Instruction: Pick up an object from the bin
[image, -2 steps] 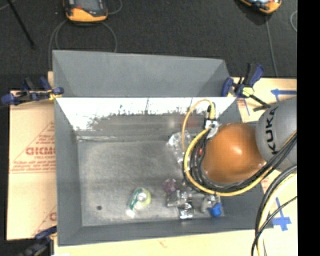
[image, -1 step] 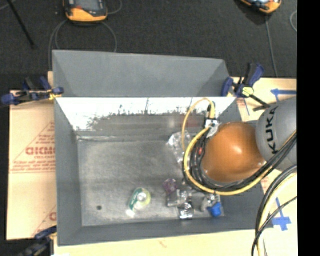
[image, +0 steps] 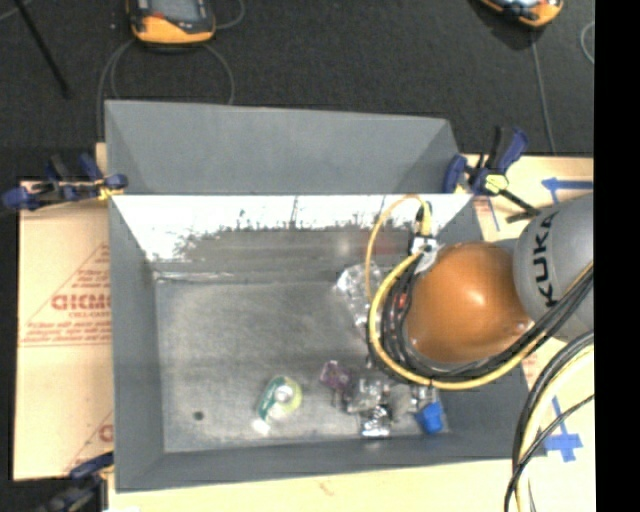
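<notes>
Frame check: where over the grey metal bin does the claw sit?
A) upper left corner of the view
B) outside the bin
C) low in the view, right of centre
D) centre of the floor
C: the claw is down by the lower wall of the grey metal bin, right of centre, with a small purple piece just to its left and a green-and-white round thing further left.

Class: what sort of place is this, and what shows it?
Probably a robotics lab: a grey KUKA-marked robot arm with orange wrist cover, over a grey metal bin holding small loose objects.
</notes>
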